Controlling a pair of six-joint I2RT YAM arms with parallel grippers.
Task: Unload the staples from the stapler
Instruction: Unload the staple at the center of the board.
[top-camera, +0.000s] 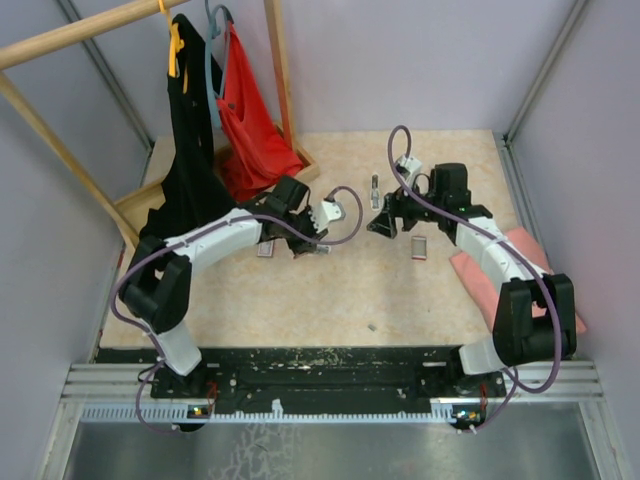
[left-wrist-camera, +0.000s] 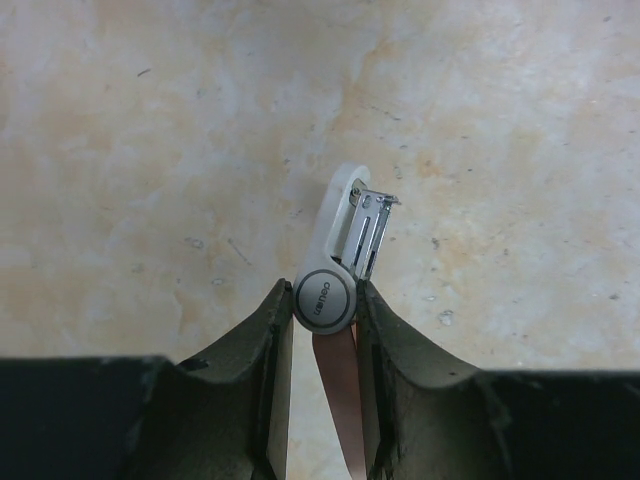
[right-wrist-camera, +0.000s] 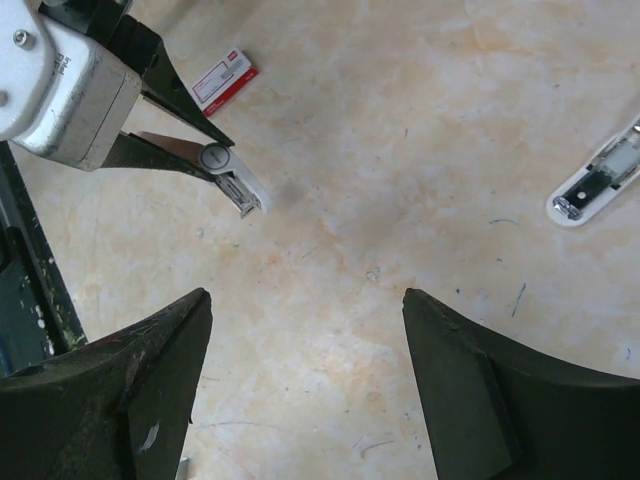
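Observation:
The stapler here is small and white, with a round grey logo cap, a pink underside and a metal magazine sticking out at its front. My left gripper is shut on it at the round cap and holds it just above the table. From the right wrist view the stapler juts out of the left fingers. Staples are too small to make out. My right gripper stands open over bare table, apart from the stapler; in the top view it sits right of the left gripper.
A red-and-white box lies just beyond the left gripper. A separate white piece with a metal insert lies flat on the table. A small pinkish rectangle and a tiny speck lie nearby. Clothes hang at the back left; pink cloth lies right.

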